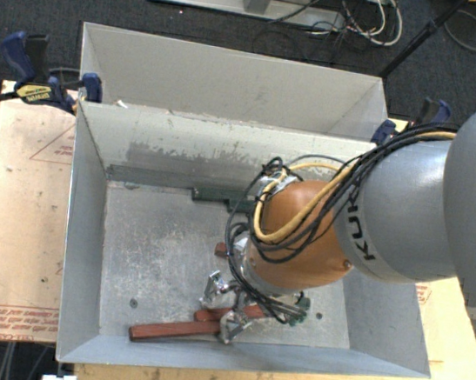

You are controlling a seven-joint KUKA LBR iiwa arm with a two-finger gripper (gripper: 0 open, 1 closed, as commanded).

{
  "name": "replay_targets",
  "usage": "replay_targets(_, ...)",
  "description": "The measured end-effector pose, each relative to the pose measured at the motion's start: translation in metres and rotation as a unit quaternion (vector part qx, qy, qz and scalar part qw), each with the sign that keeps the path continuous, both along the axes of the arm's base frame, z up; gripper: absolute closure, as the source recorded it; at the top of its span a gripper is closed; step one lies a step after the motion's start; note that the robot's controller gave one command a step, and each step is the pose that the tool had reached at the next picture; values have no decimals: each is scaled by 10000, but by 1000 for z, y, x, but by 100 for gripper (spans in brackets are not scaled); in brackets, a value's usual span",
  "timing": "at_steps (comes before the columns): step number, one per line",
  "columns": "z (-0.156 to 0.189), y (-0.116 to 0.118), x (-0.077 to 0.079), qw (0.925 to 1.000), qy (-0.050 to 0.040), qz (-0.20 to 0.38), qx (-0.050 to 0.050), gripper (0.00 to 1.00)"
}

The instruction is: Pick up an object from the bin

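Take the long red-brown bar (172, 334) as your mark. It lies flat on the floor of the grey metal bin (84, 225), close along the near wall, with its right end a little farther from that wall than its left. The claw (226, 309) sits low in the bin, right over that right end. You cannot tell from this view whether it is spread, pressed together or pinching the bar. Just behind the bar's right end lies a shorter red-brown piece (205, 315), close against the claw's metal; whether the two touch is unclear. Farther back from the bar, a small reddish piece (221, 249) shows at the left edge of the arm's orange cover (301, 242). Farthest from the bar, at the foot of the back wall, a dark grey bar (219, 197) lies lengthwise, its right end hidden behind the cover. The cover, with yellow and black cables (277, 234) looped over it, blocks your sight of the floor behind and to the right of the red-brown bar's right end. By count you can see four loose things: one long red-brown bar, one shorter red-brown piece, one small reddish piece and one dark grey bar.
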State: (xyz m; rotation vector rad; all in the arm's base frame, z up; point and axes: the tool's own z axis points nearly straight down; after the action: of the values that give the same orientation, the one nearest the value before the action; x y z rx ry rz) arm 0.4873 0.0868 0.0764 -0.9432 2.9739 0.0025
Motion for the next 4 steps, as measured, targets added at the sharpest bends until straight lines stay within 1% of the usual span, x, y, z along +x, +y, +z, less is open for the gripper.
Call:
replay_targets(2,3,0,-1,10000,14,6,-2,100)
replay_targets(3,29,11,14,9999,51,-114,-22,100)
replay_targets(4,167,-10,-6,9999,81,100,-33,100)
